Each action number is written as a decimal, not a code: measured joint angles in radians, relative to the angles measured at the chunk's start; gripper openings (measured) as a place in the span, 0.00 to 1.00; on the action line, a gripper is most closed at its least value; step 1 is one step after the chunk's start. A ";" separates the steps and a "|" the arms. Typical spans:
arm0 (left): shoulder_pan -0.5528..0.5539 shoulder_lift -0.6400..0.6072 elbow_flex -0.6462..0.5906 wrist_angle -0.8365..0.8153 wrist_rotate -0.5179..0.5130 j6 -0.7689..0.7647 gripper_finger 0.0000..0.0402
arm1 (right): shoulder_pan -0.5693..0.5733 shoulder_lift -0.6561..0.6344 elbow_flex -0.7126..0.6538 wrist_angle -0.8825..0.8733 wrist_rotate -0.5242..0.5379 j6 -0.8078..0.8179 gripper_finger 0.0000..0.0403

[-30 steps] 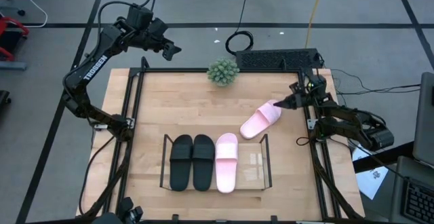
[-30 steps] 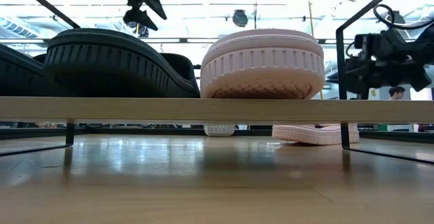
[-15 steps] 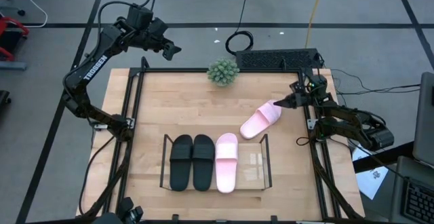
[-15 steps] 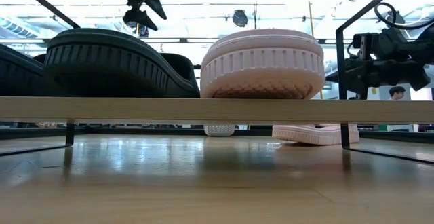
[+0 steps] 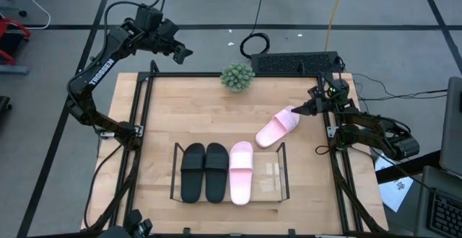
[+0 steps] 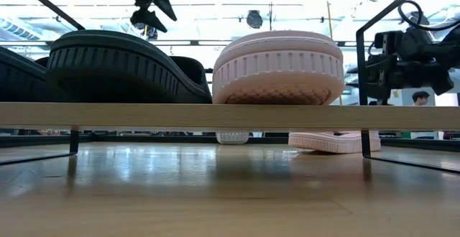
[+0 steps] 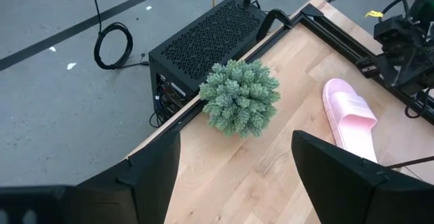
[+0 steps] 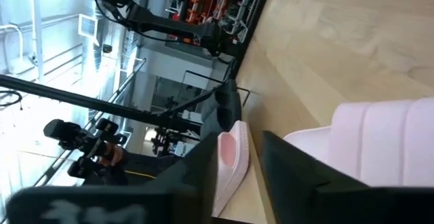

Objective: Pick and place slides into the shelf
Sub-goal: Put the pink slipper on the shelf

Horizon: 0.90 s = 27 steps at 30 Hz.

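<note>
From above, the loose pale pink slip-on slide [image 5: 278, 129] lies on the wooden bench [image 5: 195, 115], its long axis running diagonally from the wooden shelf [image 5: 268, 174] up toward the right end effector [image 5: 302, 112], which sits right at its far tip — whether it grips I cannot tell. The left end effector [image 5: 182, 53] hangs well apart, beyond the bench's far edge.

At bench height, that slide [image 6: 332, 141] lies flat behind the shelf.

The left wrist view shows its own fingers spread open.

The right wrist view shows pink strap [image 8: 380, 136] just ahead — a near finger crossing it.
</note>
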 joint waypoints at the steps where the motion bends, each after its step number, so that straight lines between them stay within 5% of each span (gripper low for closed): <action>1: 0.000 0.000 0.000 0.000 0.000 0.000 0.71 | 0.000 0.000 0.000 0.010 0.001 0.012 0.27; 8: 0.000 0.000 0.000 0.000 0.000 0.001 0.71 | -0.008 -0.003 0.000 0.091 -0.046 0.115 0.41; 14: 0.000 0.000 0.000 0.000 0.000 0.001 0.71 | -0.008 -0.022 0.001 0.104 0.032 0.135 0.40; 27: 0.000 0.000 0.000 0.000 0.000 0.007 0.71 | -0.023 -0.025 0.001 0.109 0.029 0.167 0.40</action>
